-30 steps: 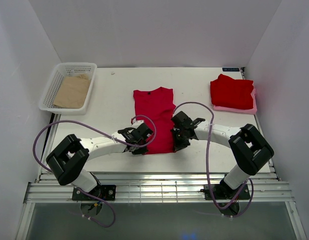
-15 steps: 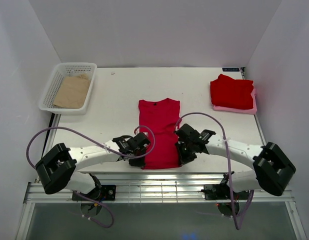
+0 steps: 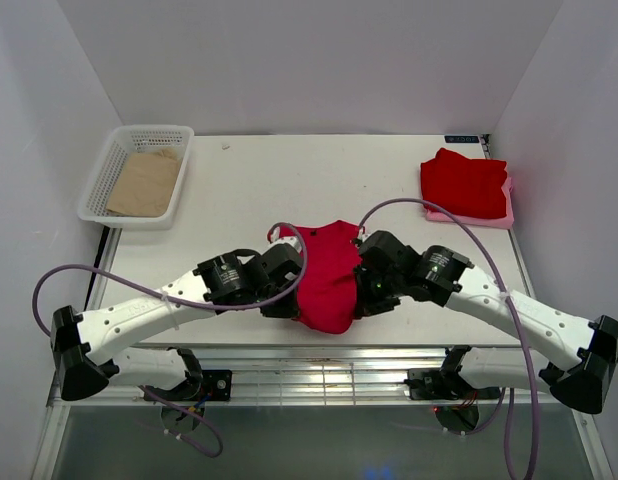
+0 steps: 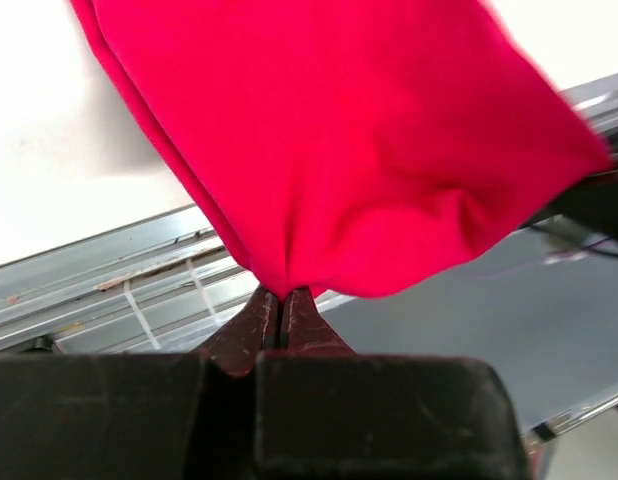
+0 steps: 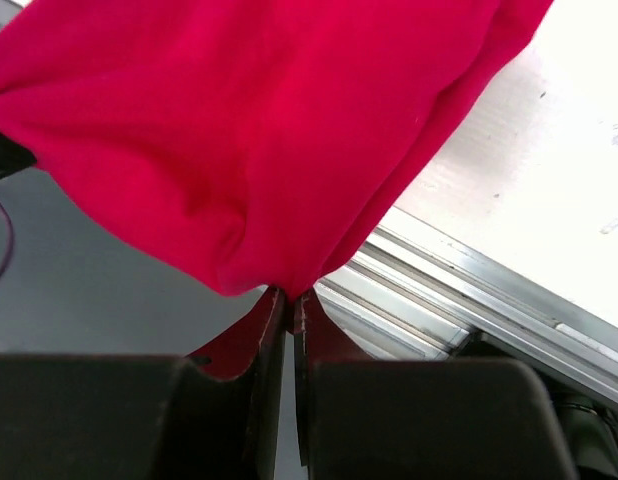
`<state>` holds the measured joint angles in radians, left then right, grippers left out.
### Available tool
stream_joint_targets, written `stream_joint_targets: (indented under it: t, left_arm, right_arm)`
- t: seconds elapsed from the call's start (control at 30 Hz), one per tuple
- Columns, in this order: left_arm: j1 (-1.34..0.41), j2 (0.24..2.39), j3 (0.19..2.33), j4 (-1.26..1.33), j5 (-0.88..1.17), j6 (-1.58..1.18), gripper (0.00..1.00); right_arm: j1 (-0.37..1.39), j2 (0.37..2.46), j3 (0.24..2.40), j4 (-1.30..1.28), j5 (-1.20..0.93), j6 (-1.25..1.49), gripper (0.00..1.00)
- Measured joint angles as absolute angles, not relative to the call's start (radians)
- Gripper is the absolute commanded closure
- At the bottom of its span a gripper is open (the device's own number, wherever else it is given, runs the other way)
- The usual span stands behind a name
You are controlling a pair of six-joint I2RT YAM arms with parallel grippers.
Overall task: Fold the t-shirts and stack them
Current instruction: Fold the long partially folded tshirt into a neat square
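Note:
A bright red t-shirt [image 3: 327, 275] hangs lifted over the table's near middle, held by its near hem at two corners. My left gripper [image 3: 289, 305] is shut on the shirt's left near corner; in the left wrist view the gripper [image 4: 279, 297] pinches the cloth [image 4: 329, 140]. My right gripper [image 3: 365, 297] is shut on the right near corner; in the right wrist view the gripper [image 5: 291, 297] pinches the cloth [image 5: 259, 130]. The shirt sags between the two grippers. A stack of folded red t-shirts [image 3: 463, 183] lies at the far right.
A pale pink piece [image 3: 489, 215] lies under the red stack. A white basket [image 3: 104, 180] at the far left holds a tan brown sheet [image 3: 144, 184]. The metal rail [image 3: 309, 372] of the table's near edge runs below the shirt.
Both grippers have pulled the shirt toward the near edge and lifted its near hem, so it now bunches and hangs. Both arms have stretched out lower in the view.

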<state>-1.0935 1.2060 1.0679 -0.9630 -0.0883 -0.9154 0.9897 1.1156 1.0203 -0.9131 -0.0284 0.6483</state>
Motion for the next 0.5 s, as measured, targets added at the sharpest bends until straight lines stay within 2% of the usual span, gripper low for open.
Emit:
stream_joint_targets:
  t: [0.2, 0.5]
  left_arm:
    - [-1.093, 1.206, 1.228, -1.067, -0.206, -0.961, 1.00]
    - [-1.083, 1.239, 1.245, -1.121, -0.350, -1.041, 1.00]
  right_arm:
    - [0.991, 1.175, 1.208, -0.976, 0.077, 0.653, 0.92]
    - [0.990, 1.265, 1.294, -1.003, 0.251, 0.635, 0.92]
